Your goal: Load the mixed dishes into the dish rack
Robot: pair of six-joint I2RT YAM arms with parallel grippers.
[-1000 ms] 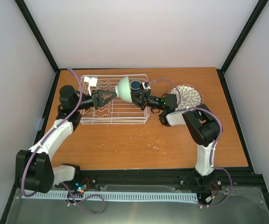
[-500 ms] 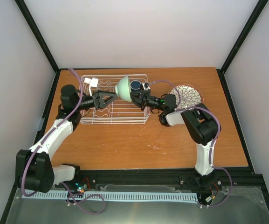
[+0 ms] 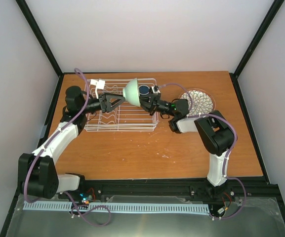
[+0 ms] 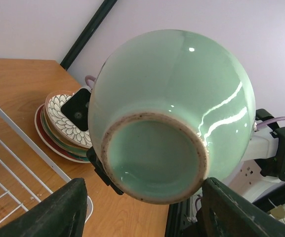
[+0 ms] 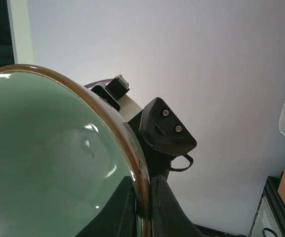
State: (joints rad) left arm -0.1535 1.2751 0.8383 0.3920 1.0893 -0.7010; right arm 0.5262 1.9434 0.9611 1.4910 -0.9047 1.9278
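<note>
Bowl aloft: we see the small mint-green bowl [image 3: 132, 91] tipped on its side above the far right part of the dish rack [image 3: 117, 127], its brown-edged rim pinched tight between the fingers of the right gripper [image 3: 143, 101]. A second ago the left gripper [image 3: 116, 100] was closed in against the bowl's foot. Now its fingers [image 4: 58, 210] stand apart on either side of that foot, clear of it in the left wrist view, and the left arm has drawn slightly toward the rack's far right. The bowl itself has barely moved. We make out the dark blue mug [image 3: 143, 90] just behind it at the rack's far right corner. To the right, on the bare wooden table [image 3: 157, 148], the white bowl with dark petal pattern [image 3: 197, 101] tops a stack of plates. Pale walls and black frame posts [image 3: 41, 37] close in the scene.
</note>
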